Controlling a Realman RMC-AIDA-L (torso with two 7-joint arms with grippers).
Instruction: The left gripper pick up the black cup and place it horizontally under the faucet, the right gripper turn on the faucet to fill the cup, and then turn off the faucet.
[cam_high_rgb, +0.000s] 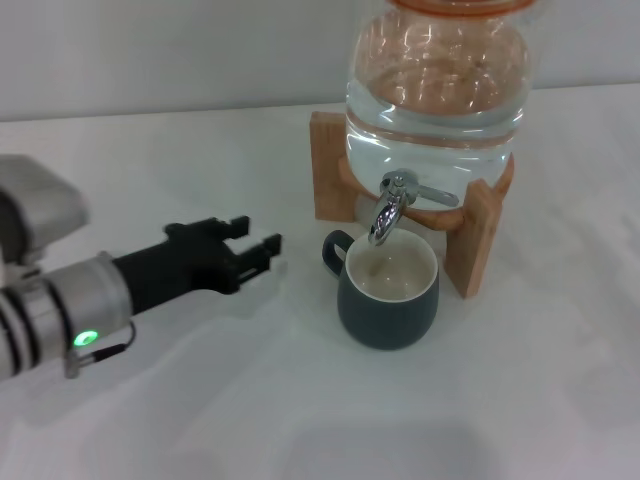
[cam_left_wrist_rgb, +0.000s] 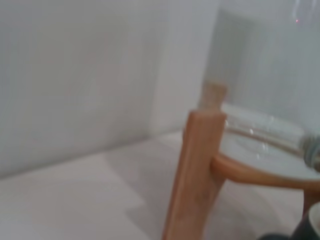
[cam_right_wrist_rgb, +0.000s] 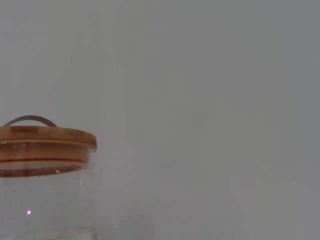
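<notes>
No brand, label or writing can be read on any of the things. The black cup (cam_high_rgb: 388, 291) is stood upright on the white table (cam_high_rgb: 300, 400), directly below the spout of the faucet (cam_high_rgb: 392, 210). Its mouth is turned upward, so its axis is vertical, and its cream inside is seen from above. Its small loop handle is pointed to the back left, toward the wooden stand (cam_high_rgb: 335, 165). The faucet is fixed at the lower front of the clear jar (cam_high_rgb: 435, 90), and its thin lever is stretched out sideways to the right in the head view. The jar is held by the wooden stand, and water is seen inside it.

The left gripper (cam_high_rgb: 262, 244) is held low over the table, to the left of the cup and apart from it, with nothing between its fingers. Its fingers are spread a little and are pointed toward the cup. The green light on its arm is lit.

The right gripper is not seen in any view. In the right wrist view only the jar lid (cam_right_wrist_rgb: 45, 145), with its wooden rim, and the upper part of the clear jar are shown against a plain wall.
</notes>
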